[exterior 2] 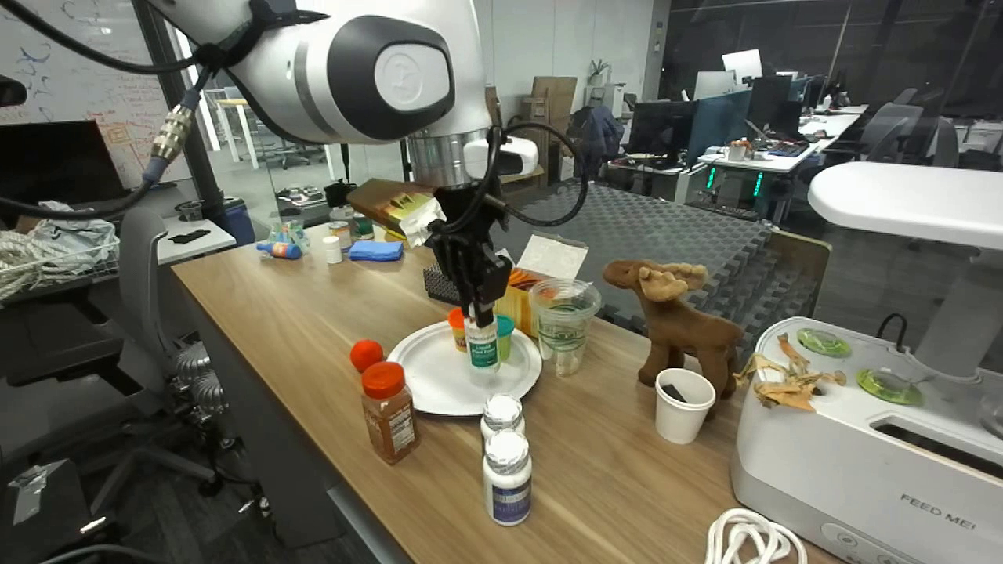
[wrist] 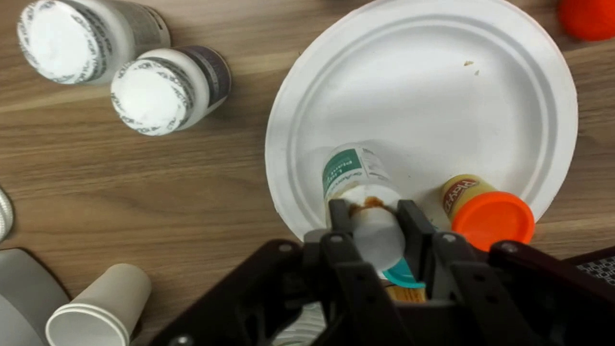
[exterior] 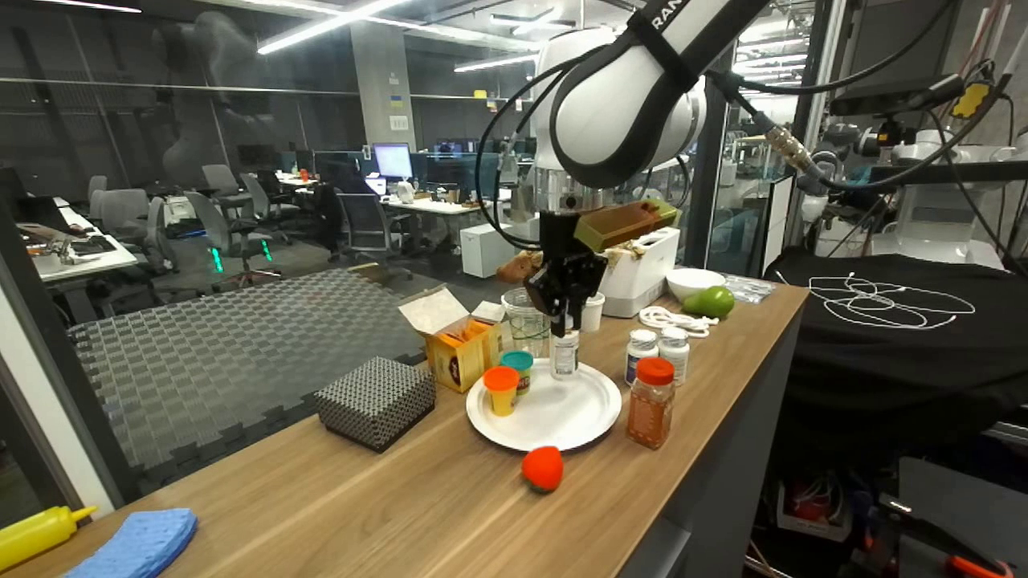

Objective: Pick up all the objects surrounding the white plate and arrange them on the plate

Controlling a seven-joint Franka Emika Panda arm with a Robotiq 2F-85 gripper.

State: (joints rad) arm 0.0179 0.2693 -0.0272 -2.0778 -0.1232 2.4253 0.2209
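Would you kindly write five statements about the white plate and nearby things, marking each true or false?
1. The orange-lidded tub stands on the white plate. True.
2. The red-lidded jar stands on the plate. False: the red-lidded jar stands on the table.
3. The gripper is closed on the pale bottle. True.
4. The yellow carton is shut. False: the yellow carton stands open.
5. The red ball lies off the plate. True.

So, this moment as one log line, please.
gripper: closed on white bottle, on or above plate; plate: two lidded tubs; outside: jar, red item, two capped bottles
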